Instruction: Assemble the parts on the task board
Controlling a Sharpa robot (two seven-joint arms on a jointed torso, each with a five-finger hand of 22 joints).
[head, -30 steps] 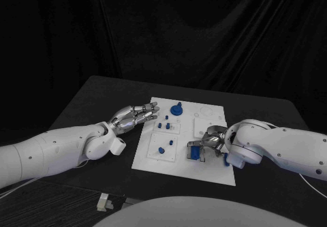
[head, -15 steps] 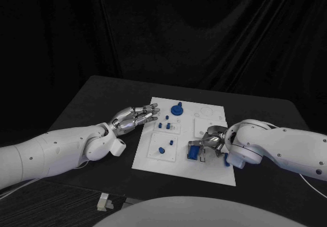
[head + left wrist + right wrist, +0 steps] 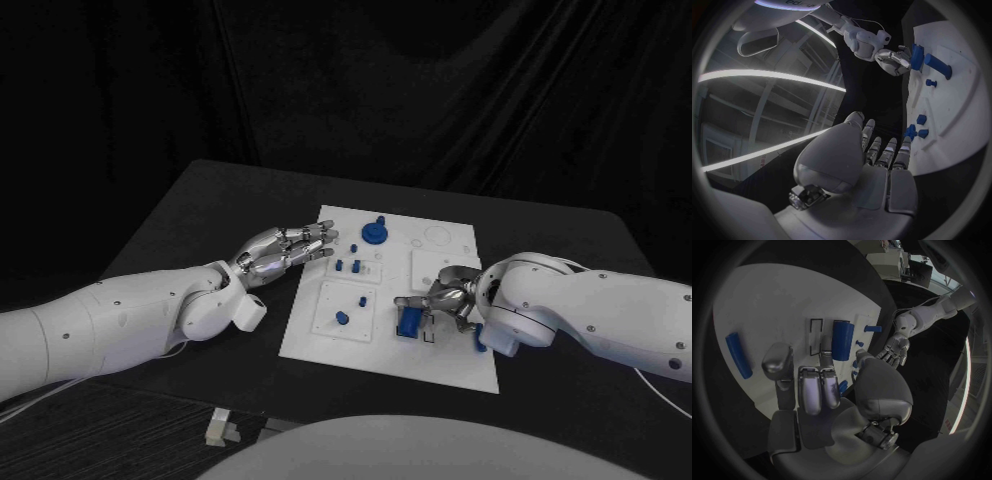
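Observation:
The white task board (image 3: pixel 450 352) lies mid-table. My right hand (image 3: pixel 450 298) hovers over its near right part, fingertips (image 3: pixel 826 360) touching the end of a blue block (image 3: pixel 842 339) beside a rectangular slot (image 3: pixel 816 335); the thumb is at the block's far end. A blue cylinder (image 3: pixel 739 354) lies loose on the board by that hand. My left hand (image 3: pixel 289 247) floats at the board's left edge with fingers spread and nothing in it. A blue gear with a peg (image 3: pixel 375 234) stands at the far end. Small blue pegs (image 3: pixel 346 266) and a longer blue part (image 3: pixel 342 317) sit in the left half.
The black table (image 3: pixel 202 220) has free room left of the board and beyond it. A small white object (image 3: pixel 219 427) lies at the near left, off the table's front edge. The left wrist view shows my right hand (image 3: pixel 892 60) by the block (image 3: pixel 918 56).

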